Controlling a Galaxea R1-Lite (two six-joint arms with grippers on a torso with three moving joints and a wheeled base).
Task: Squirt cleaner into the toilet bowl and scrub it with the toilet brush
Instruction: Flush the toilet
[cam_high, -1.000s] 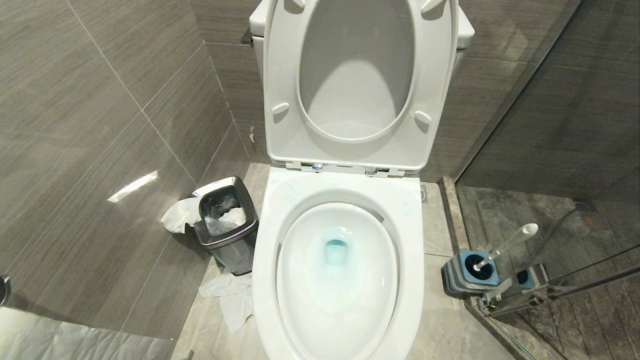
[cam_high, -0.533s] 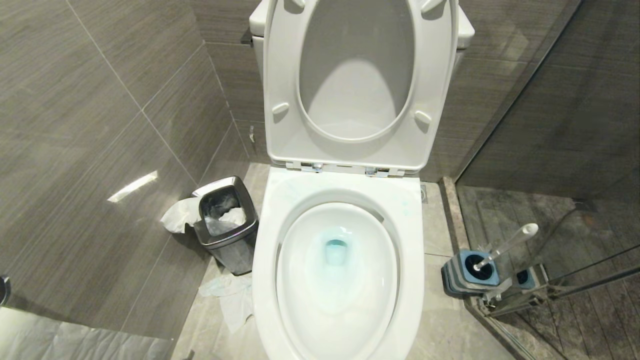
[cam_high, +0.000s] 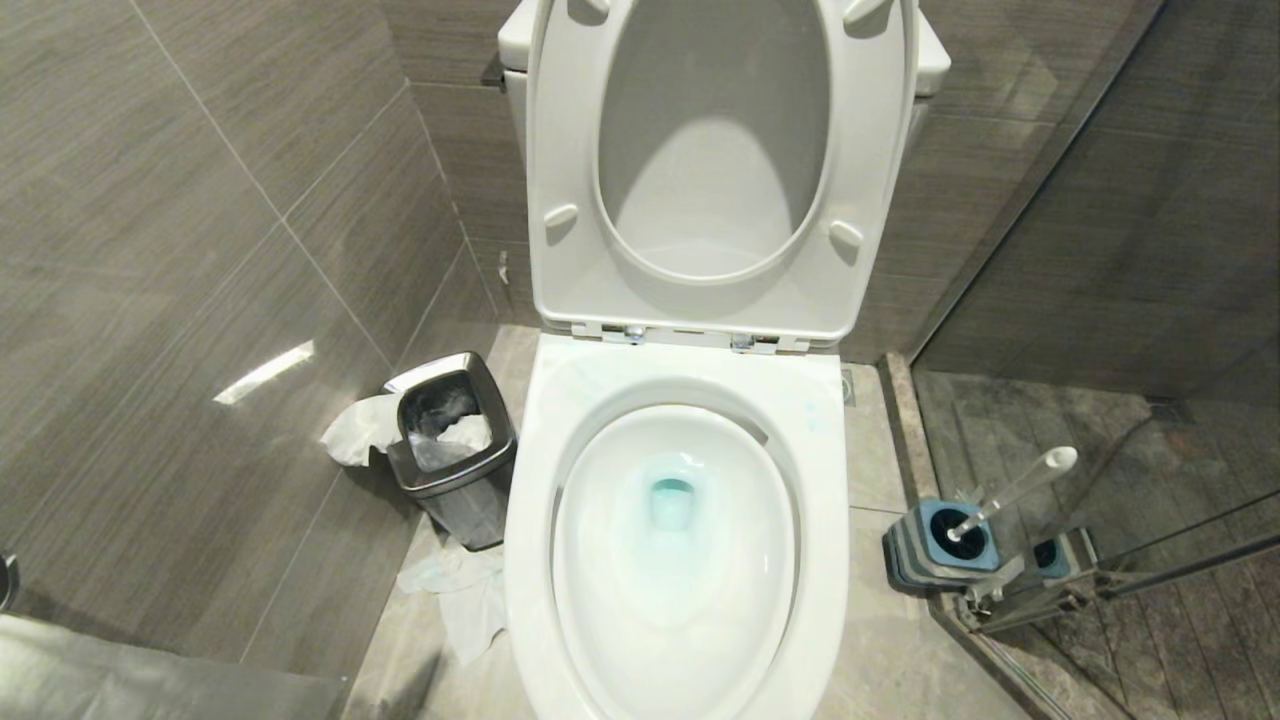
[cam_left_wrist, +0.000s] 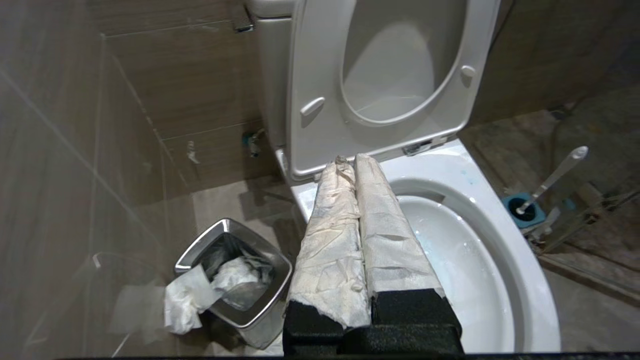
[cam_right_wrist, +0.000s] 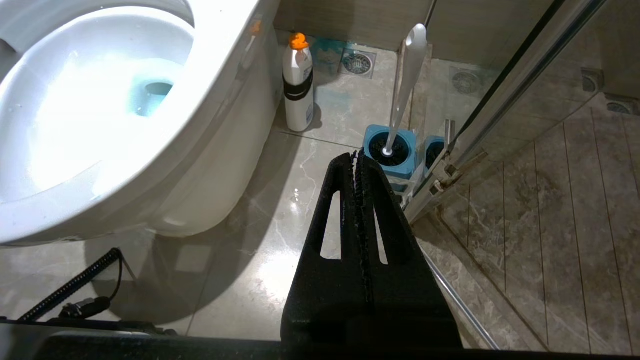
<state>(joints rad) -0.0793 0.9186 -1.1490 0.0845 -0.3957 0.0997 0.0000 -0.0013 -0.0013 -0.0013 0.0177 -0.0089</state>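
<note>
Since both arms carry nothing, the lines below weigh what each thing will ask of a grip.

Brush (cam_right_wrist: 406, 75): long thin white handle with a rounded tip, leaning out of its holder; probably light and stiff, smooth plastic that may slip. Best taken on the upper handle, well above the holder.

Holder (cam_high: 940, 545): square, ribbed, blue and grey, on the floor to the right of the bowl, just beside a glass door's frame. It looks light and might lift along with the brush.

Bottle (cam_right_wrist: 298, 85): white with an orange cap and a dark band, upright on the floor near the bowl's base. Likely squeezable and moderately heavy; grip across the body, near the band.

Bowl (cam_high: 545, 480): glossy white oval, seat and lid raised. Hard, fixed, slick when wet.

Cleaner (cam_high: 672, 505): pale turquoise tint in the water at the drain, with faint blue specks on the rim.

Left gripper (cam_left_wrist: 350, 162): fingers pressed together, wrapped in white cloth, empty, poised beside the bowl's rim.

Right gripper (cam_right_wrist: 356, 157): black fingers closed on nothing, low over the floor, pointing toward the brush.

Bin (cam_high: 452, 440): steel, left of the bowl, tissue spilling out.
</note>
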